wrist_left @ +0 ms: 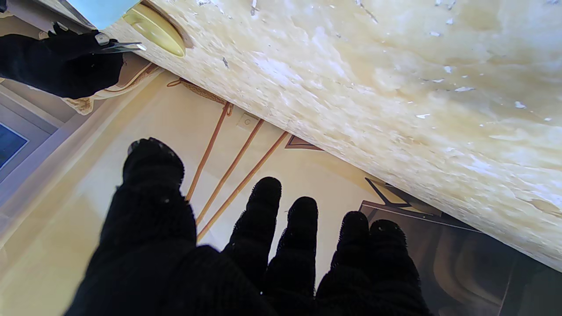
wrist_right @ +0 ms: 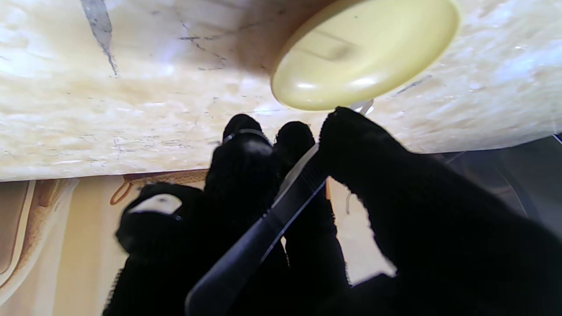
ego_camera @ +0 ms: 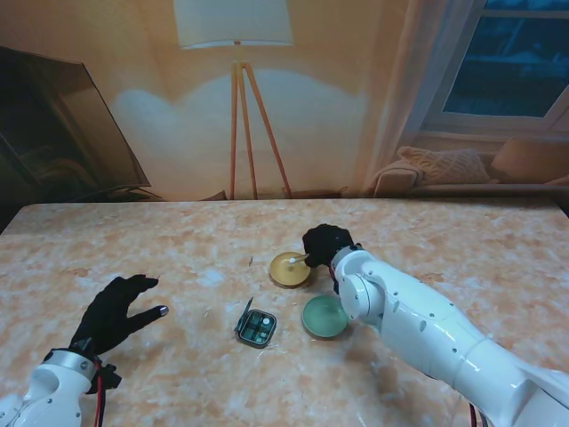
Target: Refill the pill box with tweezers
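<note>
Right hand [ego_camera: 325, 244]: our fingers [wrist_right: 351, 136] pinch the tweezers [wrist_right: 263, 237], tips at the yellow dish [ego_camera: 290, 269], likely to lift a pill.
Left hand [ego_camera: 116, 311]: released, fingers spread, holding nothing, well clear near the surface's left edge.
Pill box [ego_camera: 256, 327]: lid up, mid-surface toward our edge, beside the green dish [ego_camera: 324, 317], ready for filling.
Surface [ego_camera: 178, 249]: mottled beige marble look.
Room: lamp [ego_camera: 236, 53], window [ego_camera: 511, 58].

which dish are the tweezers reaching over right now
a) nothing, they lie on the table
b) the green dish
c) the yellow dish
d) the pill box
c: the right hand holds the tweezers, and their tips sit over the yellow dish, while the green dish and the pill box lie nearer to me, apart from them.
</note>
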Motion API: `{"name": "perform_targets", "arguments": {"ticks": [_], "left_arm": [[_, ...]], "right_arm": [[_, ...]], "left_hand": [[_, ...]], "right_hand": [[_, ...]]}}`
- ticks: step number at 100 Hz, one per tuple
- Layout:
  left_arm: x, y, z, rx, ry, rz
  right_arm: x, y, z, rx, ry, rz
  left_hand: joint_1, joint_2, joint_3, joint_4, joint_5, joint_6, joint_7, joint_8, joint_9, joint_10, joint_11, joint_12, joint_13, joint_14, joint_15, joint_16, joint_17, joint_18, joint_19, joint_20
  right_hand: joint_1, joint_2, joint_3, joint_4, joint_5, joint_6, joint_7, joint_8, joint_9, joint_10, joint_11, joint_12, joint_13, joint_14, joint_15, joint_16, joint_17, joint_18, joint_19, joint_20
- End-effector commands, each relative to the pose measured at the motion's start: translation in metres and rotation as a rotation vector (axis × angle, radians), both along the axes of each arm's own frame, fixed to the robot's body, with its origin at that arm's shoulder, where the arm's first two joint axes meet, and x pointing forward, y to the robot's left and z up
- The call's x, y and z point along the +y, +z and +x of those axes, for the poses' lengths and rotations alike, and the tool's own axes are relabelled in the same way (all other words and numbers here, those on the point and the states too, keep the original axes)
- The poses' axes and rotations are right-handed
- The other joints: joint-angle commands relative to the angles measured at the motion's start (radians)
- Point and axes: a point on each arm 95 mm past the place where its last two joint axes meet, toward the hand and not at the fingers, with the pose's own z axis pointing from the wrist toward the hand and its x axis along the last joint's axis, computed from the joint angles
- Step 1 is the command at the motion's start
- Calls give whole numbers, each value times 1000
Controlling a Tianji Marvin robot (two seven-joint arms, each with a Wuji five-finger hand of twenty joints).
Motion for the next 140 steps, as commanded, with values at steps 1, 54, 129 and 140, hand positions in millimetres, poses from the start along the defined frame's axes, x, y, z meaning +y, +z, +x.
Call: {"name": "perform_targets", "arguments": {"ticks": [1, 54, 129, 140], "left_arm": [[-2, -2, -1, 19, -9, -3], [-8, 1, -1, 23, -18, -4], [-12, -1, 1, 21, -31, -3], [-12, -1, 1, 19, -30, -3]], "right_arm": [[4, -7, -11, 20, 30, 1], [13, -1, -67, 27, 167, 123], [18, -34, -107, 144, 228, 211], [17, -37, -108, 161, 227, 211]], "left_hand": [[-23, 27, -17, 19, 23, -9, 8, -8, 20, -22, -3, 0, -1, -16, 2, 4, 3, -57, 3, 5], [-23, 24, -16, 19, 26, -11, 9, -7, 24, -25, -3, 1, 2, -19, 2, 4, 5, -57, 1, 4], [-22, 27, -16, 20, 28, -13, 10, -6, 22, -25, -3, 0, 1, -20, 3, 6, 6, -58, 0, 4], [-21, 30, -16, 20, 28, -12, 10, -6, 23, -24, -3, 0, 0, -19, 3, 6, 6, -59, 1, 4]], "right_hand": [[41, 0, 73, 63, 65, -58, 114, 31, 75, 70, 67, 9, -7, -44, 36, 21, 45, -96, 56, -11], [51, 15, 57, 55, 59, -50, 109, 31, 67, 76, 67, 8, -9, -37, 39, 16, 45, -96, 63, -22], [62, 67, -2, 42, 37, -61, 89, 24, 32, 62, 41, -1, -19, -15, -7, -11, -10, -79, 49, -31], [67, 78, -16, 35, 33, -64, 84, 19, 25, 60, 33, -6, -30, -12, -14, -12, -24, -76, 44, -30]]}}
